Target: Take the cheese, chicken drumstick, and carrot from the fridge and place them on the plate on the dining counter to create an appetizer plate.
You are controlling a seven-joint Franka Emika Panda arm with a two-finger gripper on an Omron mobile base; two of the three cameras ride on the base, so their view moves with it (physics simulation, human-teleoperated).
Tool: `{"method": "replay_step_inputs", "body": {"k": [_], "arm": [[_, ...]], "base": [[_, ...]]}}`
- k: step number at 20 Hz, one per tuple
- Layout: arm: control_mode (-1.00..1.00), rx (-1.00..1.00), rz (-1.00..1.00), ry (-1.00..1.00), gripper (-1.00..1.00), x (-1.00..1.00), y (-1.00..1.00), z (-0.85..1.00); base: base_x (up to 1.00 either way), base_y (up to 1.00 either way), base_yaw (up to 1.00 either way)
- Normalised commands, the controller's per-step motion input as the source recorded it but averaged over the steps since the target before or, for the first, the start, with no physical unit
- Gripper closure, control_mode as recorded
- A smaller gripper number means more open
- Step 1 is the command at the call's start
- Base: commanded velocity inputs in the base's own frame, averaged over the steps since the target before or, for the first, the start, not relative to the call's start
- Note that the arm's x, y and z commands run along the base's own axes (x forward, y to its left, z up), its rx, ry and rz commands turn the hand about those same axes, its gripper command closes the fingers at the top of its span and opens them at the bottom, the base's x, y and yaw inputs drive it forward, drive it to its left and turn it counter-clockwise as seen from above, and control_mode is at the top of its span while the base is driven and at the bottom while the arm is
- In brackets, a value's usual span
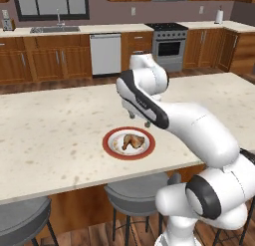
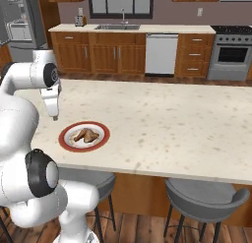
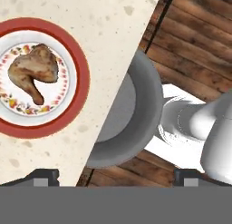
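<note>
Gripper (image 3: 116,177): fingers spread, empty, just right of the plate (image 1: 110,148).
On plate: chicken drumstick (image 1: 132,141) alone.
Risk: a low swing away might clip the rim and slide the plate along the dining counter (image 1: 50,130).

2 grey stools (image 1: 133,192), stove (image 1: 168,45), sink (image 2: 117,26)

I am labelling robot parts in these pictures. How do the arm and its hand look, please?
The arm is built of glossy white, rounded segments with dark grey to black bands at the joints. No cables are visible. The hand ends in two small dark finger tips, squarish in shape.
</note>
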Motion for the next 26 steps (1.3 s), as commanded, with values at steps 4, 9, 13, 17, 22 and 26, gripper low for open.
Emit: {"method": "replay_step_inputs", "body": {"k": [4,9,13,17,22,26], "arm": [[-1.0,-0.24,0.18,-0.11,-1.0,-0.59,-0.84,0.56],[-1.0,-0.27,0.49,-0.17,-1.0,-0.64,-0.77,0.21],[-1.0,-0.17,0.57,-0.07,-1.0,-0.49,-0.76,0.09],[-1.0,-0.09,0.52,0.02,-1.0,-0.63,-0.21,0.01],[-1.0,-0.07,0.47,0.07,-1.0,-0.53,0.07,0.0],[-1.0,-0.11,0.44,0.01,-1.0,-0.58,0.08,0.04]], "base": [[0.0,0.0,0.0],[0.0,0.0,0.0],[0.0,0.0,0.0],[0.0,0.0,0.0],[0.0,0.0,0.0],[0.0,0.0,0.0]]}}
